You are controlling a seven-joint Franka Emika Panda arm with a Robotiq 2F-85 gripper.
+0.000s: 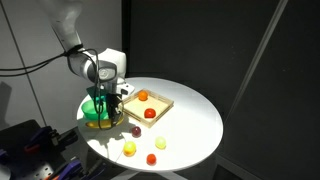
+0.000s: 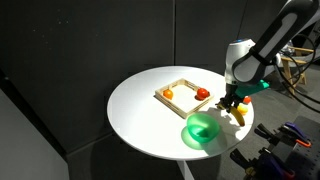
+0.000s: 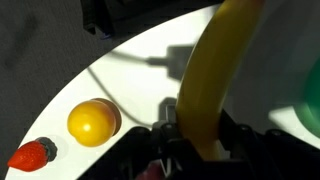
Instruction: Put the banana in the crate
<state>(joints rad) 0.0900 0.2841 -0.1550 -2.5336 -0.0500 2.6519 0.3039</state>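
**Desk:** Nearest stock first, please.

**Operator:** Item 1: gripper (image 3: pixel 195 140), jaws clamped on the banana (image 3: pixel 215 75). It is held near one end, and its yellow length runs up and out of my wrist view. I cannot tell whether the other tip touches anything.

**Desk:** Next out?

**Operator:** Item 2: green bowl (image 2: pixel 203 128), just beside the held banana, near the table's edge. Item 3: one round yellow fruit (image 3: pixel 92 122), with a small red fruit (image 3: pixel 30 155) near it. Both are loose on the white round table (image 2: pixel 140 115).

**Desk:** And the crate?

**Operator:** Item 4, farthest: crate (image 2: pixel 185 96), light wood with low walls, lying flat on the table past the bowl. Contents are one orange piece (image 2: pixel 168 93) and one red piece (image 2: pixel 202 93) (type too small for me to name). The banana is outside the crate and near it, on the bowl's side.
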